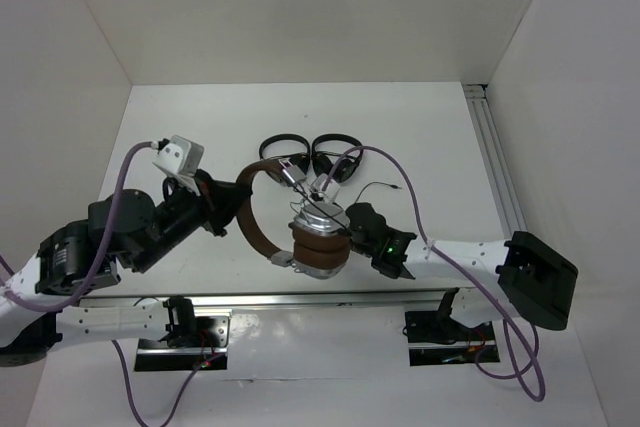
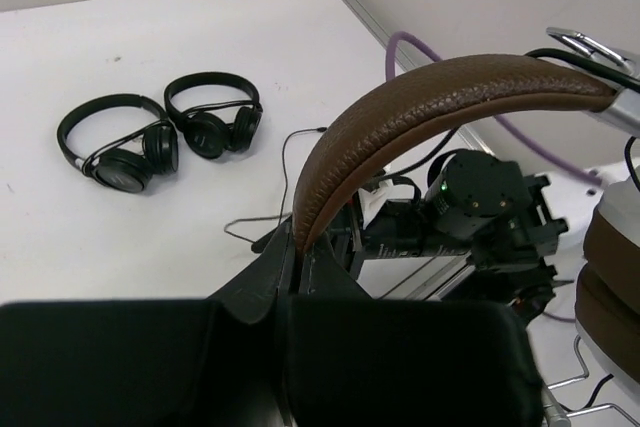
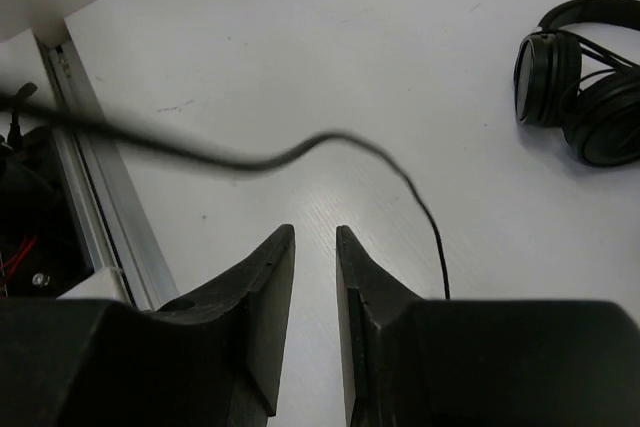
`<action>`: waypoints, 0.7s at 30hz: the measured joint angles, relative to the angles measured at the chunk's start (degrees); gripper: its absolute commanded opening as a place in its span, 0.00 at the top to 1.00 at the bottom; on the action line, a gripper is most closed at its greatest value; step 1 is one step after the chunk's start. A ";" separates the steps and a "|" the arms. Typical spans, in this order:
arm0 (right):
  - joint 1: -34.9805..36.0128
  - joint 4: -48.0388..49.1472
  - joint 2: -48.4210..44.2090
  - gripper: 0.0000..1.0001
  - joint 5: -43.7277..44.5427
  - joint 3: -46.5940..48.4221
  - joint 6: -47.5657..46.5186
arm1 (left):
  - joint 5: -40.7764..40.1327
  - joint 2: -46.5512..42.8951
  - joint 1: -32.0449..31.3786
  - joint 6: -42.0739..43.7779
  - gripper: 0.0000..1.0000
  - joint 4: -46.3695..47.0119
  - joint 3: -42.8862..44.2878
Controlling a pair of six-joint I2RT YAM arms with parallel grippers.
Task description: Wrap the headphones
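The headphones [image 1: 318, 247] have a brown headband [image 1: 248, 219] and stacked silver-and-brown earcups. My left gripper [image 1: 228, 202] is shut on the headband, which arches up from between its fingertips in the left wrist view [image 2: 400, 107]; an earcup [image 2: 612, 267] shows at the right edge. The thin black cable [image 1: 385, 187] trails to the right over the table. My right gripper [image 1: 352, 215] sits just right of the earcups. Its jaws are slightly parted and empty [image 3: 315, 232], and the cable [image 3: 330, 137] runs across beyond the fingertips, not between them.
Two small all-black folded headphones [image 1: 283, 152] [image 1: 335, 152] lie side by side behind the brown pair; they also show in the left wrist view [image 2: 120, 142] [image 2: 212, 117], and one shows in the right wrist view [image 3: 585, 97]. A metal rail [image 1: 492, 162] lines the table's right edge. White walls enclose the table.
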 measured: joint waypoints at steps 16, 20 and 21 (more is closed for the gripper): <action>1.01 12.63 7.10 0.28 5.60 -3.41 0.98 | -4.90 1.97 0.00 -8.94 1.00 -10.58 9.64; 2.60 12.72 8.68 0.28 9.77 -3.41 -0.70 | -4.92 2.03 0.00 -9.38 1.00 -12.46 10.21; 2.84 12.74 9.05 0.28 10.78 -3.34 -1.07 | -4.92 2.08 0.00 -9.60 1.00 -12.74 10.34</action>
